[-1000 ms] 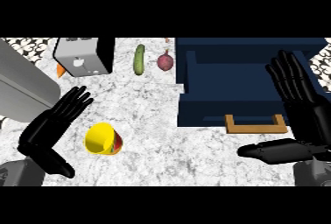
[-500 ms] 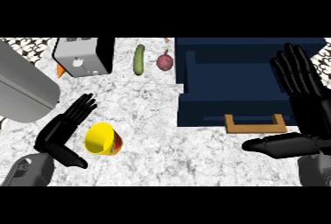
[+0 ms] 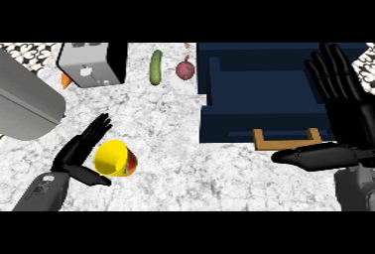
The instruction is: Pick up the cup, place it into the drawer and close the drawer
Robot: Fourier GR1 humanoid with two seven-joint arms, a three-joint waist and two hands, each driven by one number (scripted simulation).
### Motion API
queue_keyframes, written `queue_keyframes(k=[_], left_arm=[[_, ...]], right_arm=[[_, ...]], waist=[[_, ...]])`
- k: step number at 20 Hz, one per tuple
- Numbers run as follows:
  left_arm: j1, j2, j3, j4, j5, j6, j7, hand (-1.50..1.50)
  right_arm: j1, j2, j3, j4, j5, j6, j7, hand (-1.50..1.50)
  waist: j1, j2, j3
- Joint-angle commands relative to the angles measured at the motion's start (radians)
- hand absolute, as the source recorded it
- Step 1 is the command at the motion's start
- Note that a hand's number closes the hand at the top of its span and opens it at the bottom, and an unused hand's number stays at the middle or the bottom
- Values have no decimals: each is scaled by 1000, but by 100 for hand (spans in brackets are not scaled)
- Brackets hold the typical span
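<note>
**Cup flanked by the left robot hand**

The yellow cup (image 3: 114,158) was seen standing upright on the marble tabletop (image 3: 168,124), left of the open blue drawer (image 3: 256,99). The left robot hand (image 3: 82,151) was placed just beside the cup, fingers straight, nothing grasped. The right robot hand (image 3: 344,129) was held released over the drawer's right side.

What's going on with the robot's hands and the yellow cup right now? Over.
Left hand open beside the cup, not gripping. Right hand open, resting by the open drawer. Cup standing upright on the counter. Path to drawer looks clear.
</note>
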Motion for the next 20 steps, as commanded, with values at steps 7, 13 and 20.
queue_keyframes(k=[7, 13, 20], left_arm=[[-87, 16, 2, 224, -34, -73, -241, -150], [-93, -48, -22, 278, -69, 21, -304, -150], [-116, -74, -40, 304, -85, 1, -349, -150]], right_arm=[[41, -25, -23, -42, -48, 48, 1, -150], [41, 5, 26, -68, -8, 21, 29, -150], [-6, -18, -7, -8, -11, 29, 14, -150]], waist=[[-24, 5, -2], [-25, 5, -3], [-17, 10, -3]])
